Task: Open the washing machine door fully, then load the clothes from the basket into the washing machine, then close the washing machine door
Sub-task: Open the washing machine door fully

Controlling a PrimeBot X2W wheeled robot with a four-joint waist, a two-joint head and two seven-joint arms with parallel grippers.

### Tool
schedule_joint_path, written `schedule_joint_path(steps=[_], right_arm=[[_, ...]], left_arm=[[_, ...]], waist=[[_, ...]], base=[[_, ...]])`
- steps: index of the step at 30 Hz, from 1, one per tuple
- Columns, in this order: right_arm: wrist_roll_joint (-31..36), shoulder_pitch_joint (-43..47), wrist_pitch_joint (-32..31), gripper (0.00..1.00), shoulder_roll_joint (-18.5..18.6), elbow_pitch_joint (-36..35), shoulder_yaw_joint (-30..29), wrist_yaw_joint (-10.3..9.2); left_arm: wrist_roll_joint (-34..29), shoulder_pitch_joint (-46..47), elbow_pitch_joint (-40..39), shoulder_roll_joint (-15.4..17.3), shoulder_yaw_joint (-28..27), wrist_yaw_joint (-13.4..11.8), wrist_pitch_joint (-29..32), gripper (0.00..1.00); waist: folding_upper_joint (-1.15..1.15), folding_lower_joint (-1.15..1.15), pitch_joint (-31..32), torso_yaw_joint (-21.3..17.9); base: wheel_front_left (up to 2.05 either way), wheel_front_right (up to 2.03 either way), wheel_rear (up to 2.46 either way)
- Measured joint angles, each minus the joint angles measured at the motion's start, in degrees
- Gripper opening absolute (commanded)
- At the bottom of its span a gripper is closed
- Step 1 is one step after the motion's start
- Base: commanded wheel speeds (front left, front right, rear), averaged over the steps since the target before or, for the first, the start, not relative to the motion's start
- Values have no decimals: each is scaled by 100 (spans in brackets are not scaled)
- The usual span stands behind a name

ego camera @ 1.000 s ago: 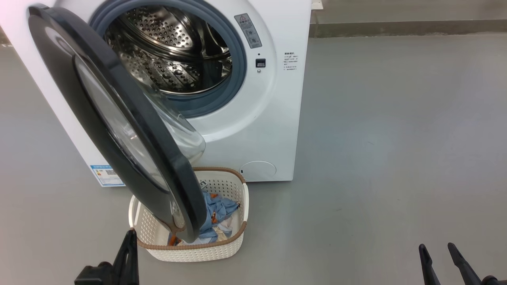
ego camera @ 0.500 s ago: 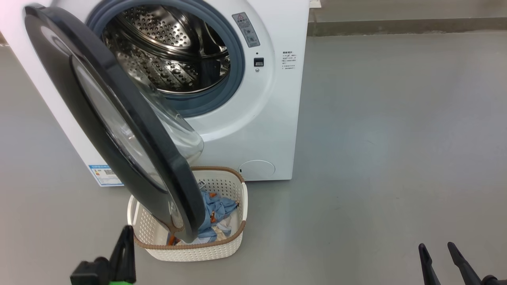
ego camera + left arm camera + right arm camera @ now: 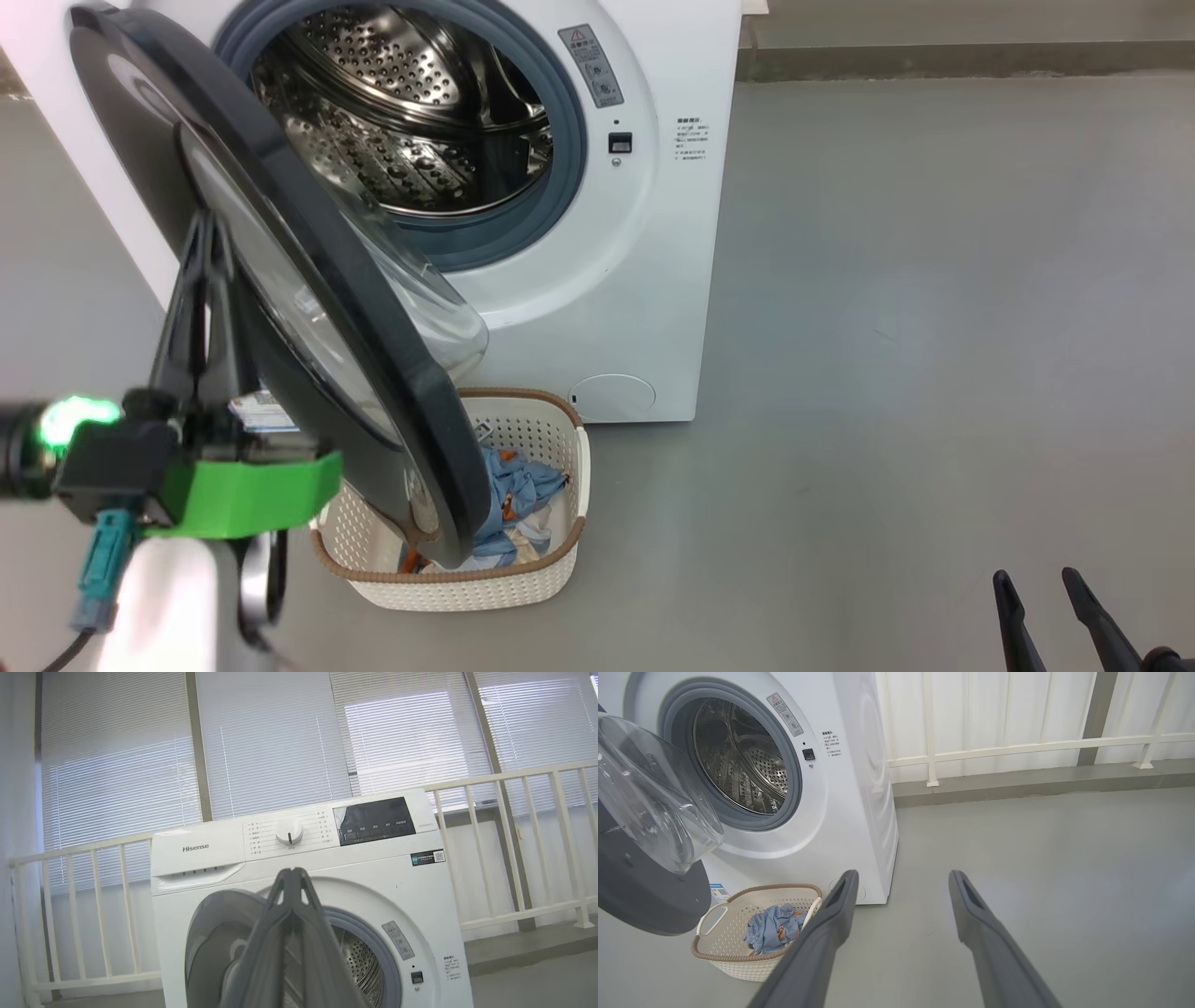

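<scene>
The large round door with the glossy black rim and bulging glass window [image 3: 275,187] is standing only part-way open on the big white front-loading washing machine [image 3: 644,280], its lower edge hanging over the cream perforated basket with the brown rim [image 3: 485,588] at the bottom centre of the head view. The light blue clothes with orange prints [image 3: 518,490] are lying inside it, half hidden.

The left pincer [image 3: 203,233] is pointing up at the left, fingers pressed together on nothing, just beside the door's outer face. A shove from that side would likely swing the door shut, or the door could knock the basket. The right pincer [image 3: 1034,579] is waiting spread wide and empty at the lower right, over the grey floor [image 3: 887,373].

The right wrist view is showing the clothes unobstructed. The left wrist view is adding the white dial [image 3: 289,833] and the dark display [image 3: 373,820].
</scene>
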State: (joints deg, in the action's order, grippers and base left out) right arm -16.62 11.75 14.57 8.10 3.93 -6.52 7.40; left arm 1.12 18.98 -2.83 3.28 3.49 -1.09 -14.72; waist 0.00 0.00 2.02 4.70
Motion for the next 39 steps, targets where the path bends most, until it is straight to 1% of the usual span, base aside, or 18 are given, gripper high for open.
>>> schedule_joint_path(steps=[3, 5, 7, 10, 15, 18, 20, 24, 28, 32, 34, 39], right_arm=[[1, -1, 0, 100, -1, -1, 0, 0], [30, -1, 0, 100, -2, -2, 0, 0], [58, -1, 0, 100, 2, -2, 18, 0], [58, -1, 0, 100, 2, 1, 40, 0], [59, -2, 0, 100, 1, 9, 65, 0], [59, -2, 0, 100, 0, 13, 74, 0], [58, -2, 0, 100, -1, 13, 73, 0], [58, -1, 0, 100, 0, 13, 65, 0], [58, -1, 0, 100, 2, 13, 70, 0], [58, -1, 0, 100, 2, 12, 73, 0], [57, 0, 0, 100, 3, 12, 80, 0], [57, 1, 0, 100, 4, 16, 123, 0]], left_arm=[[-2, 277, -275, -14, 335, 47, 0, 0], [71, 367, -301, -44, 666, 183, 37, 0], [275, 376, -307, -76, 1063, 323, 263, 0], [720, 377, -302, -119, 1716, 443, 766, 0], [1655, 360, -110, -121, 2642, 437, 1512, 0], [1934, 338, 202, -120, 2958, 358, 1852, 0], [2003, 308, 446, -120, 3051, 250, 2029, 0], [2075, 226, 943, -107, 3058, 93, 2162, 0], [1994, 239, 1416, -23, 2988, -92, 2152, 0], [1914, 297, 1824, 35, 2852, -233, 1961, 0], [1915, 351, 1990, 34, 2813, -278, 1901, 0], [1915, 419, 2296, 37, 2757, -297, 1753, 0]], waist=[[0, 0, 3, -6], [0, 0, 14, -16], [0, 0, 18, -28], [0, 0, 14, -47], [0, 0, 10, -82], [0, 0, 15, -104], [0, 0, 22, -114], [0, 0, 31, -105], [0, 0, 51, -106], [0, 0, 68, -124], [0, 0, 75, -130], [0, 0, 76, -140]], base=[[0, 0, 0], [0, 0, 0], [0, 0, 0], [0, 0, 0], [0, 0, 0], [0, 0, 0], [0, 0, 0], [0, 0, 0], [0, 0, 0], [0, 0, 0], [0, 0, 0], [0, 0, 0]])
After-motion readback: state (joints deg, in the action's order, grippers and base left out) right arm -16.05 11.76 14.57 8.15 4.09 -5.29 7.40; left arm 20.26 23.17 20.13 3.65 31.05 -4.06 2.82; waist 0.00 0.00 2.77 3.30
